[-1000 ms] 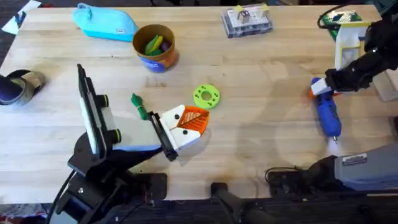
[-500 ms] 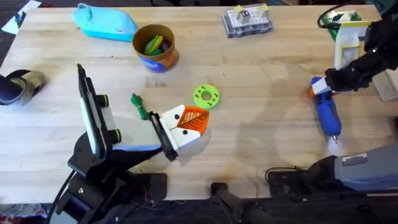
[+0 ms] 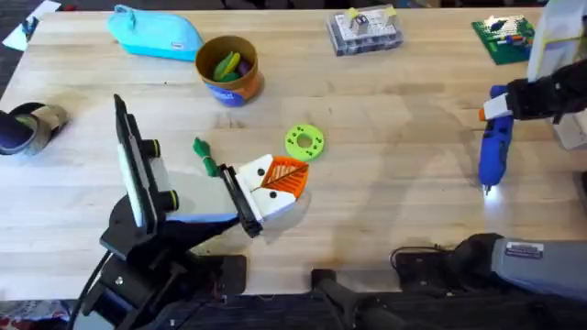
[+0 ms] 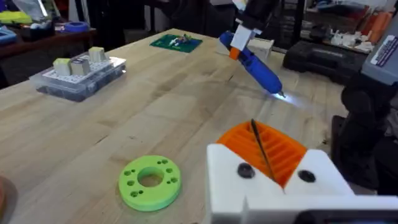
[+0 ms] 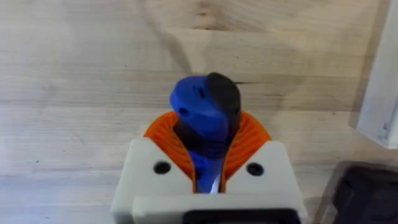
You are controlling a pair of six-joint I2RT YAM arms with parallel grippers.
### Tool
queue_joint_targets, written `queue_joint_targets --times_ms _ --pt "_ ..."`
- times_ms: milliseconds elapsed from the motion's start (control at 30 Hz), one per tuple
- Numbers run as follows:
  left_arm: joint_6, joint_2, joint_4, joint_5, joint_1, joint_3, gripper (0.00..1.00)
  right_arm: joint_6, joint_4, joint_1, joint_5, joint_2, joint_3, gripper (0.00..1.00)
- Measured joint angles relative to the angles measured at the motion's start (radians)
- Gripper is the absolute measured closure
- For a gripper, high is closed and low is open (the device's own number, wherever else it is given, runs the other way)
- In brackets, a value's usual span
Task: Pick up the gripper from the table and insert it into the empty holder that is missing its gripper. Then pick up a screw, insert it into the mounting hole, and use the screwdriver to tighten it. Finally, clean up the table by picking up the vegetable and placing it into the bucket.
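Note:
My right gripper (image 3: 515, 99) is shut on the blue screwdriver (image 3: 495, 151), holding it tilted above the table's right side with its lit tip pointing down. In the right wrist view the orange pads (image 5: 249, 140) clamp the screwdriver (image 5: 199, 109). My left gripper (image 3: 284, 174) is held above the table's middle, its pads (image 4: 283, 149) pressed together on a thin dark sliver I cannot identify. The green vegetable (image 3: 204, 156) lies just left of it. The orange-tan bucket (image 3: 227, 69) stands behind, holding yellow-green and purple toys.
A green disc with holes (image 3: 304, 142) lies right of the vegetable. A black upright frame with yellow-green knobs (image 3: 130, 160) stands at the left. Along the back are a light-blue pouch (image 3: 156, 32), a clear parts box (image 3: 365, 32) and a green board (image 3: 503, 37).
My right gripper has lifted the screwdriver off the table and carried it right and farther back. The left arm has not moved.

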Motion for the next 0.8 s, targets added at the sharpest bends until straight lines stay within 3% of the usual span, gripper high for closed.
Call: queue_joint_targets --times_ms 400,633,800 --pt "0.000 0.000 0.000 0.000 0.000 0.000 0.986 0.048 -0.012 0.000 -0.022 -0.279 0.000 0.859" --pt "0.000 0.000 0.000 0.000 0.000 0.000 0.986 0.086 -0.012 0.000 -0.110 -0.476 -0.003 0.869" --pt "0.000 0.000 0.000 0.000 0.000 0.000 0.986 0.137 0.053 0.000 -0.213 -0.624 -0.095 0.875"
